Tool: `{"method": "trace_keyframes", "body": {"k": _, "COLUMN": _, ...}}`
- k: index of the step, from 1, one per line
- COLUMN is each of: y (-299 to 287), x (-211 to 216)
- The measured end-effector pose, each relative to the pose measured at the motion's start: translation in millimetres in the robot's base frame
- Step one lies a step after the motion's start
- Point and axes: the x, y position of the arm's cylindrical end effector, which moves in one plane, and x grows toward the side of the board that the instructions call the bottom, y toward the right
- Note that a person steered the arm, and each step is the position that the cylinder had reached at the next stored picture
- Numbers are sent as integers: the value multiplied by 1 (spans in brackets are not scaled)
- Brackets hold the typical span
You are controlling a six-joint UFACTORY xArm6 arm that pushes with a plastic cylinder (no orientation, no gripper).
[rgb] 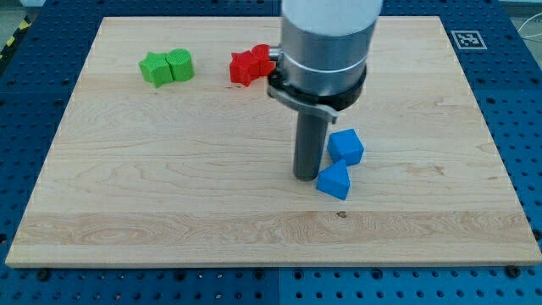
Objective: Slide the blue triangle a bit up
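My tip (305, 176) rests on the wooden tabletop (169, 186) just left of the blue triangle block (334, 181), which sits right below the blue cube block (345, 146); I carry no gripper.

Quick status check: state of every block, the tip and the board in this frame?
Blue triangle: flat on the board, just right of my tip, below the blue cube.
Blue cube: flat, close above the triangle; contact unclear.
My tip: down at the board, beside the triangle's left edge.
Green blocks: two, side by side, top left.
Red blocks: two, clustered, partly behind the arm.
Board: level.
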Motion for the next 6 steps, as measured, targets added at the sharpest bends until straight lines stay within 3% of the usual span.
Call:
{"method": "trace_keyframes", "body": {"k": 2, "y": -13, "x": 36}}
{"method": "trace_keyframes", "body": {"k": 4, "y": 33, "x": 66}}
{"method": "trace_keyframes", "body": {"k": 6, "y": 36, "x": 12}}
